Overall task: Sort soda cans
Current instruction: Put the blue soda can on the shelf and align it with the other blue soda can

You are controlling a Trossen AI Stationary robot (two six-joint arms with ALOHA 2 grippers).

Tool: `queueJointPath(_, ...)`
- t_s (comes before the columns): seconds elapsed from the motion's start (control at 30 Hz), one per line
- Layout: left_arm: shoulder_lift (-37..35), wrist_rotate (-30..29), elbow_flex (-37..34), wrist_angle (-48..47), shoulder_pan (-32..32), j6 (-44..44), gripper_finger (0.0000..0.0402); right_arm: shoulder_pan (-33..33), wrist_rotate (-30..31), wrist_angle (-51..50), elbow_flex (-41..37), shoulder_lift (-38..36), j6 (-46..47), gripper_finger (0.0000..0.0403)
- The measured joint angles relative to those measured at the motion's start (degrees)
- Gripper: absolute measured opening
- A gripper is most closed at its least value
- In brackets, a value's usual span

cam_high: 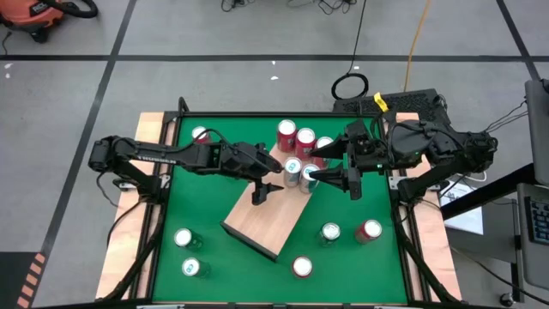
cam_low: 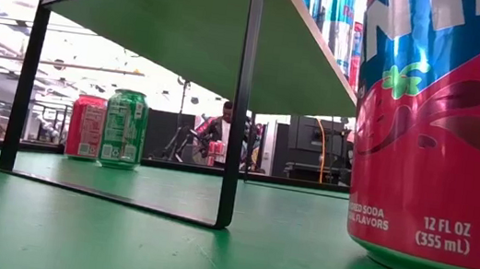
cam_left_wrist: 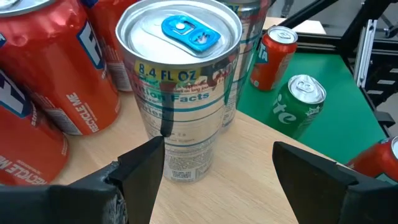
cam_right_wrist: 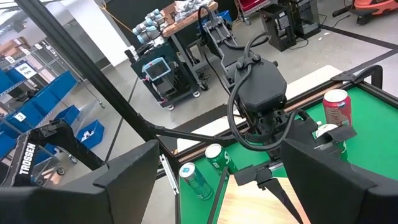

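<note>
A slim silver soda can with a blue tab (cam_left_wrist: 180, 81) (cam_high: 292, 169) stands upright on the light wooden board (cam_high: 262, 219), among red soda cans (cam_left_wrist: 37, 81) (cam_high: 305, 142). My left gripper (cam_left_wrist: 217, 177) (cam_high: 265, 190) is open, low over the board, just short of the silver can, which stands ahead of its gap toward one finger. My right gripper (cam_high: 325, 163) (cam_right_wrist: 217, 180) is open, nothing between its fingers, high above the cans at the board's far right end. More soda cans stand on the green table: green (cam_high: 183, 239), red (cam_high: 369, 230).
The board is a raised shelf on a black metal frame (cam_low: 241, 107). Green cans (cam_high: 195, 269) (cam_high: 330, 233) and red cans (cam_high: 302, 267) (cam_high: 201, 135) stand around it on the table. A big red can (cam_low: 444, 134) is close in the low view. A person shows in the room beyond.
</note>
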Motion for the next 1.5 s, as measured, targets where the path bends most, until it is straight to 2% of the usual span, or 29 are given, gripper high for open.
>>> queueJointPath(0.47,-0.19,0.10,0.00,-0.44,0.70,3.95,0.0295,0.00,-0.02,-0.02,0.00,-0.01,-0.01,0.0327)
queueJointPath(0.67,-0.35,4.20,0.00,-0.31,0.65,1.19,0.0295,0.00,-0.02,-0.02,0.00,-0.01,-0.15,0.0327)
queueJointPath(0.77,-0.35,4.42,0.00,-0.21,0.42,1.15,0.0295,0.00,-0.02,-0.02,0.00,0.00,-0.44,0.0327)
queueJointPath(1.5,-0.35,-2.92,0.00,-0.46,3.33,2.48,0.0295,0.00,-0.02,-1.11,0.00,-0.01,-0.23,0.0327)
